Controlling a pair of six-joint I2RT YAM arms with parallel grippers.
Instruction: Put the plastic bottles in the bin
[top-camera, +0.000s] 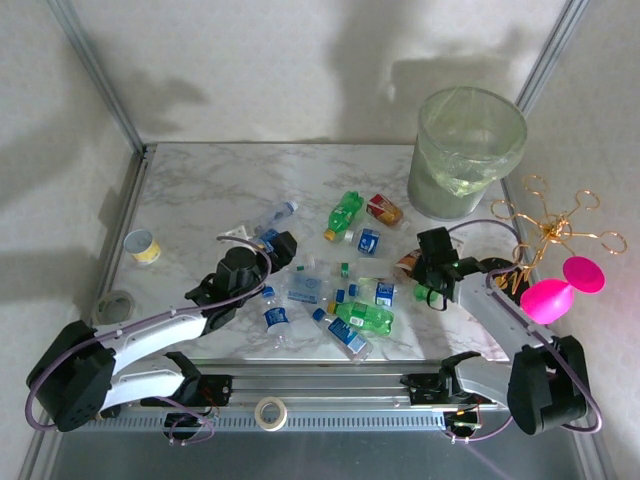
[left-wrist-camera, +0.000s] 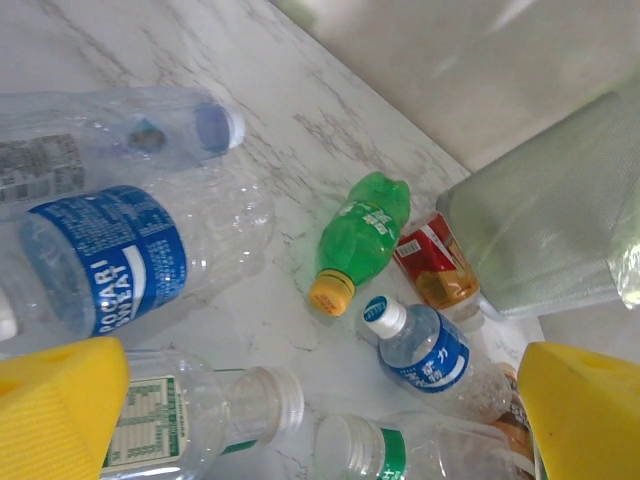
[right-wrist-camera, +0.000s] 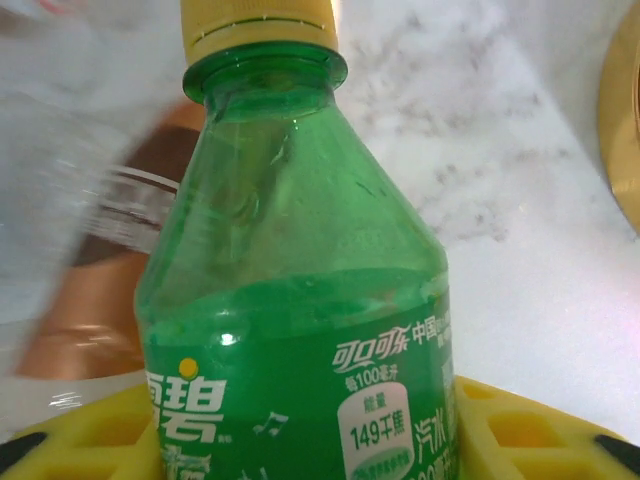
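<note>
Several plastic bottles lie scattered mid-table. Among them are a green one with a yellow cap (top-camera: 344, 214) (left-wrist-camera: 362, 238), a red-labelled one (top-camera: 384, 209) (left-wrist-camera: 434, 262), a blue-labelled one (top-camera: 367, 241) (left-wrist-camera: 427, 352) and a larger green one (top-camera: 364, 317). My left gripper (top-camera: 277, 246) (left-wrist-camera: 320, 405) hangs open above two clear bottles (left-wrist-camera: 190, 410), its yellow pads (left-wrist-camera: 60, 415) wide apart. My right gripper (top-camera: 431, 283) (right-wrist-camera: 300, 435) is shut on a green bottle (right-wrist-camera: 295, 330) (top-camera: 426, 294), which lies between the pads. The bin (top-camera: 465, 150) (left-wrist-camera: 545, 235), lined with a pale green bag, stands at the back right.
A yellow-banded cup (top-camera: 144, 246) sits at the table's left. A grey tape roll (top-camera: 116, 305) lies near the left edge, another roll (top-camera: 270, 411) on the front rail. A gold wire stand (top-camera: 550, 228) and a pink object (top-camera: 560, 290) are at the right edge.
</note>
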